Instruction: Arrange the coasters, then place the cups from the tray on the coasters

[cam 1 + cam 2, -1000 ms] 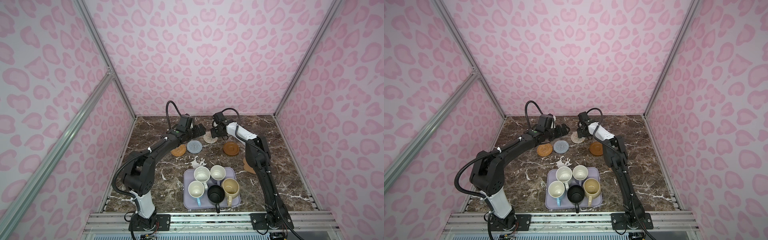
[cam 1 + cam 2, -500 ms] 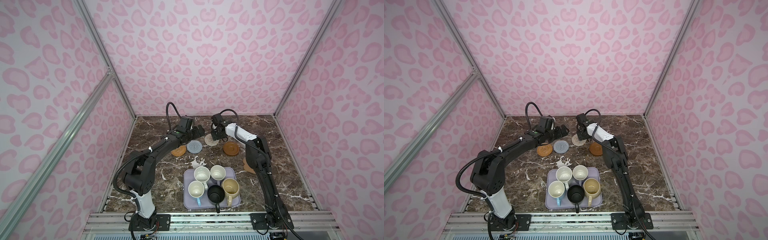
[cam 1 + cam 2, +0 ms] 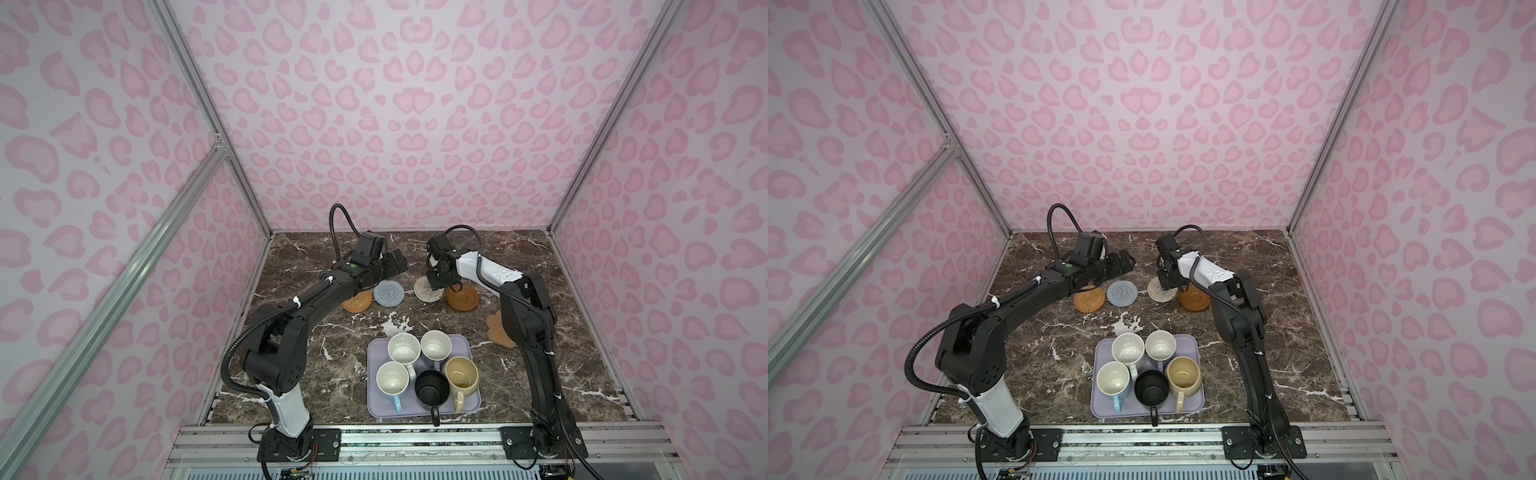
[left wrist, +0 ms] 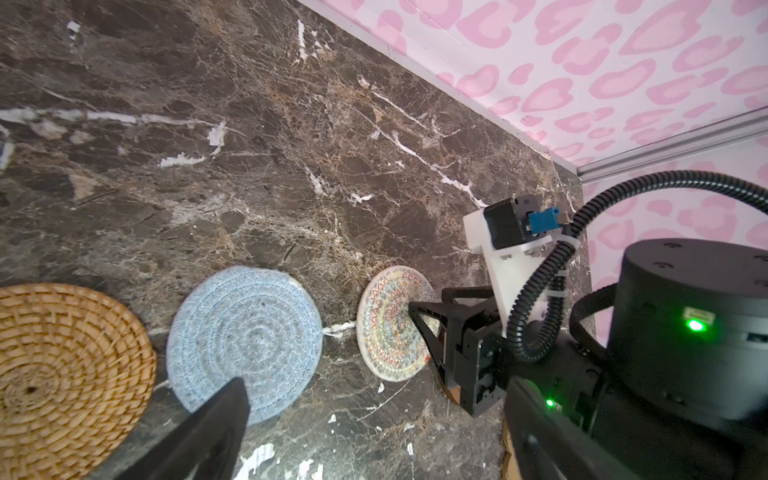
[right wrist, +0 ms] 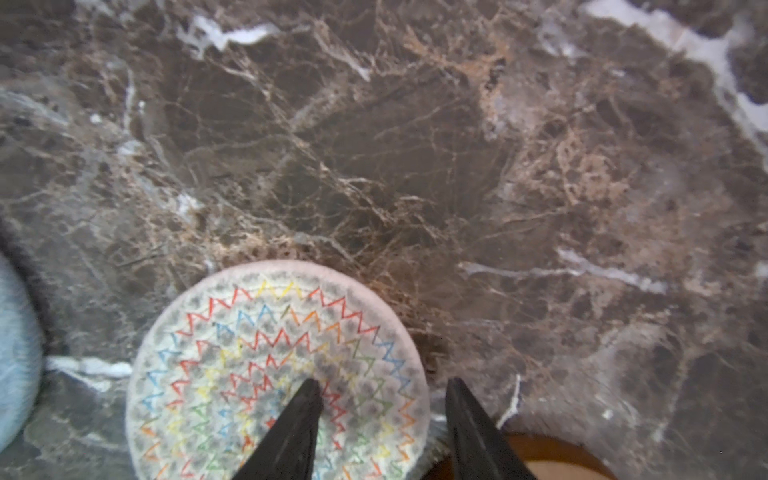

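Arms: the left arm (image 3: 316, 299) and right arm (image 3: 536, 332) are built of black, rounded links.
White links: one link (image 3: 286, 409) above the left base, one forearm shell (image 3: 486, 270) on the right arm.
Cables: ribbed black hose (image 3: 338, 220) loops off each wrist, bound with white ties (image 3: 296, 299).
Lamps: a green lamp (image 4: 696, 325) glows on a black round housing.
Camera mount: white bracket (image 4: 498, 249), black camera, blue plug (image 4: 540, 219).
Claws: left claw (image 3: 397, 266) and right claw (image 5: 382, 390), black, with fingers tapering to points.
Bases: black base plates (image 3: 297, 446), screwed down.
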Tool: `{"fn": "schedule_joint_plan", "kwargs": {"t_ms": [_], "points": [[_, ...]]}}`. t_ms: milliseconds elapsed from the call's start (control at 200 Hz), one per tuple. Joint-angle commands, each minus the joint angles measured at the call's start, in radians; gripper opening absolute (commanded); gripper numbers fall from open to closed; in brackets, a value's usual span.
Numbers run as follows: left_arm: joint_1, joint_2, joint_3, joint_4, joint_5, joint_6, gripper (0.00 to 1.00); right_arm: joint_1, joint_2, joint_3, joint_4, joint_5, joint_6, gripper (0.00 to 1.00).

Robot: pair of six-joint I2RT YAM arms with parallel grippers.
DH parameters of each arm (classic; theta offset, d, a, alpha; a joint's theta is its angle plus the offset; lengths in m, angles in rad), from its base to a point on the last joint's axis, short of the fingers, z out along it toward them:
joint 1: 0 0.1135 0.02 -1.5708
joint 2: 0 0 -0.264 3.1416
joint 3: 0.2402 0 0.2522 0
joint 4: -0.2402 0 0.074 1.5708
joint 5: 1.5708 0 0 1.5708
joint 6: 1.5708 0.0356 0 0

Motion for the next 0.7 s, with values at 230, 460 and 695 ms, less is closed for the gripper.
{"fn": "schedule_joint_plan", "kwargs": {"t_ms": [230,460,695], "points": [[0.0,0.002,-0.005,0.024,0.031,-0.012,0.98,0.021,0.022,-0.002,-0.06,0.026,0.014,0.49],[0.0,0.002,-0.005,0.029,0.035,-0.015,0.98,0.024,0.015,0.014,-0.051,-0.005,0.013,0.5],[0.002,-0.002,-0.005,0.03,0.035,-0.014,0.98,0.025,0.025,0.055,-0.063,-0.014,0.018,0.51]]}}
